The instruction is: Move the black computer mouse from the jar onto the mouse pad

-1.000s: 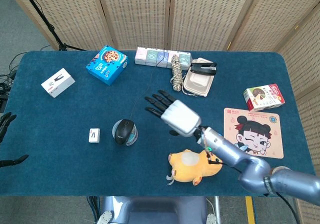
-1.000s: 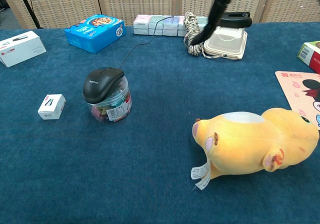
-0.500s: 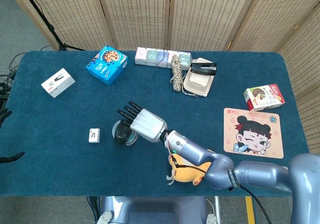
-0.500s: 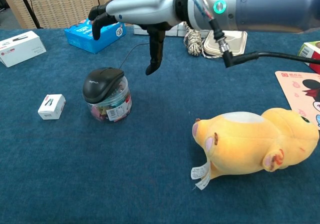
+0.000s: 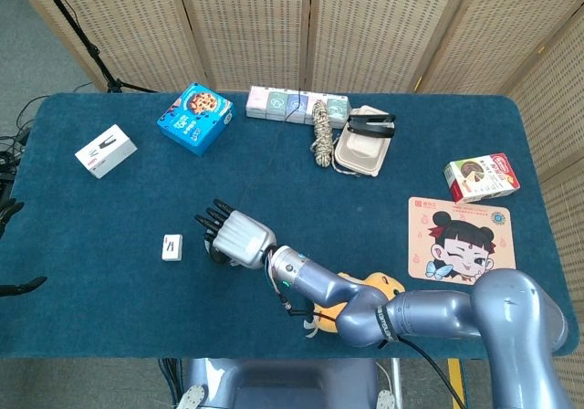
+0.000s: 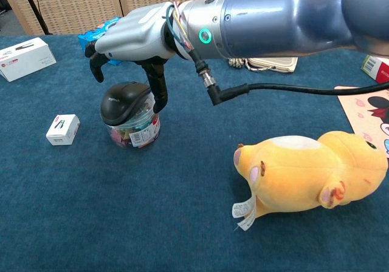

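Note:
The black computer mouse (image 6: 124, 99) lies on top of a small clear jar (image 6: 135, 132) at the table's left middle. My right hand (image 6: 137, 35) hovers right over it, fingers spread and curved down around it; the thumb hangs by the mouse's right side and the fingers stay above its left. In the head view this right hand (image 5: 235, 235) covers mouse and jar almost fully. The mouse pad (image 5: 461, 242) with a cartoon face lies flat at the right, its corner showing as mouse pad (image 6: 364, 105). Only the dark fingers of my left hand (image 5: 7, 213) show at the left edge, apart and holding nothing.
A yellow plush toy (image 6: 310, 169) lies between the jar and the pad. A small white box (image 6: 62, 129) sits left of the jar. Along the back stand a blue box (image 5: 194, 118), a rope coil (image 5: 319, 131), a food container (image 5: 363, 149) and a red box (image 5: 481, 176).
My right hand has swept left and down from the table's middle to sit directly over the mouse on the jar. The mouse and jar have not moved.

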Action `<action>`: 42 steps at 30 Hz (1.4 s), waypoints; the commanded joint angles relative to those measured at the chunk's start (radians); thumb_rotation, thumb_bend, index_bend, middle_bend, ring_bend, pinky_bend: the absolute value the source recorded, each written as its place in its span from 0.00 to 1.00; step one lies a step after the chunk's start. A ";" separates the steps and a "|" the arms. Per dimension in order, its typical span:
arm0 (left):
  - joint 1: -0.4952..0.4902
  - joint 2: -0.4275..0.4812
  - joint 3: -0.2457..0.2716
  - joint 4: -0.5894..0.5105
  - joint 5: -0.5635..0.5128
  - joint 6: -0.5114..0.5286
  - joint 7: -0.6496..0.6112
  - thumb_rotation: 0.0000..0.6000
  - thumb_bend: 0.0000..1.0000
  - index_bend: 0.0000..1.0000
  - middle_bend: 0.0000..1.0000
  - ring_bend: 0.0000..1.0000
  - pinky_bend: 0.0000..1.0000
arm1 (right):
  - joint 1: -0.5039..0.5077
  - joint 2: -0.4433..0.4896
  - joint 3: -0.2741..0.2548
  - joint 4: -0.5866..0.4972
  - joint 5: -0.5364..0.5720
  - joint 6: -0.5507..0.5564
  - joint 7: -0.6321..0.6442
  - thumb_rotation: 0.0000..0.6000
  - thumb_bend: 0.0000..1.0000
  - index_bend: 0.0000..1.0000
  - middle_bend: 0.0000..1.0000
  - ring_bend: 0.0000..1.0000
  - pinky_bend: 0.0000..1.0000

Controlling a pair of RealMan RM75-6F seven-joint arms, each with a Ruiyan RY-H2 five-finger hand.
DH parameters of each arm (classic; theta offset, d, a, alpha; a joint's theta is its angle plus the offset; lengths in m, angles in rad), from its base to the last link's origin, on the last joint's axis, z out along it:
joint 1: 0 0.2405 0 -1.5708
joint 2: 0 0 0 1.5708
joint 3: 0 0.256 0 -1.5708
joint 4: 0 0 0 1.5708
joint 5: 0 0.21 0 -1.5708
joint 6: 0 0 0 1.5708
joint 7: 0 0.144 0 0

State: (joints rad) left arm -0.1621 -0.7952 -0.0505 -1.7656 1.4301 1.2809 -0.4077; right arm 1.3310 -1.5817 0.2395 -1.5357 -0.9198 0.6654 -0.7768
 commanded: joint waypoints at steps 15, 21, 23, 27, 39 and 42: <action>-0.006 -0.001 -0.005 -0.009 -0.027 -0.016 0.008 1.00 0.00 0.00 0.00 0.00 0.00 | 0.116 -0.078 -0.035 0.086 0.117 0.023 -0.030 1.00 0.00 0.21 0.00 0.00 0.00; -0.006 0.001 -0.005 -0.009 -0.029 -0.019 0.000 1.00 0.00 0.00 0.00 0.00 0.00 | 0.153 -0.122 -0.058 0.136 0.165 0.016 -0.041 1.00 0.00 0.21 0.00 0.00 0.00; -0.006 0.001 -0.005 -0.007 -0.027 -0.019 -0.005 1.00 0.00 0.00 0.00 0.00 0.00 | 0.161 -0.130 -0.066 0.148 0.170 0.018 -0.043 1.00 0.00 0.22 0.00 0.00 0.00; -0.007 0.003 -0.006 -0.004 -0.026 -0.020 -0.013 1.00 0.00 0.00 0.00 0.00 0.00 | 0.169 -0.135 -0.076 0.161 0.178 0.021 -0.039 1.00 0.01 0.24 0.01 0.00 0.00; -0.009 0.004 -0.005 -0.004 -0.024 -0.025 -0.018 1.00 0.00 0.00 0.00 0.00 0.00 | 0.169 -0.126 -0.102 0.165 0.130 0.021 0.005 1.00 0.15 0.45 0.23 0.00 0.00; -0.010 0.005 -0.004 -0.005 -0.022 -0.027 -0.016 1.00 0.00 0.00 0.00 0.00 0.00 | 0.169 -0.125 -0.103 0.163 0.125 0.025 0.013 1.00 0.20 0.49 0.27 0.00 0.00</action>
State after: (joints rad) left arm -0.1716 -0.7905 -0.0540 -1.7709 1.4090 1.2535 -0.4240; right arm 1.5003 -1.7070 0.1371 -1.3724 -0.7944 0.6895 -0.7652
